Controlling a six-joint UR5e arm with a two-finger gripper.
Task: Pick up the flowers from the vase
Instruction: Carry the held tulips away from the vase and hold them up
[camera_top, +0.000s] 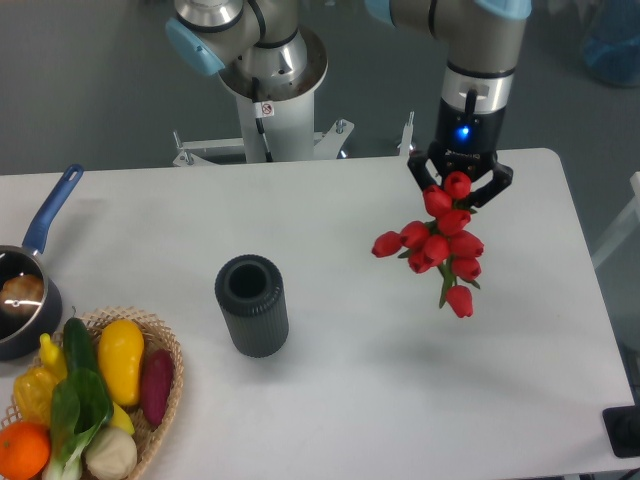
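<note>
Flowers hanging from claw (clamped), vase well apart

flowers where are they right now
The flowers hang in the gripper above the right part of the table, well right of the empty vase and clear of it.

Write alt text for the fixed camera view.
A robot arm's pincer holds a bunch of red tulips above a white table, right of an empty dark ribbed vase. A vegetable basket and blue-handled saucepan sit at far left.
</note>
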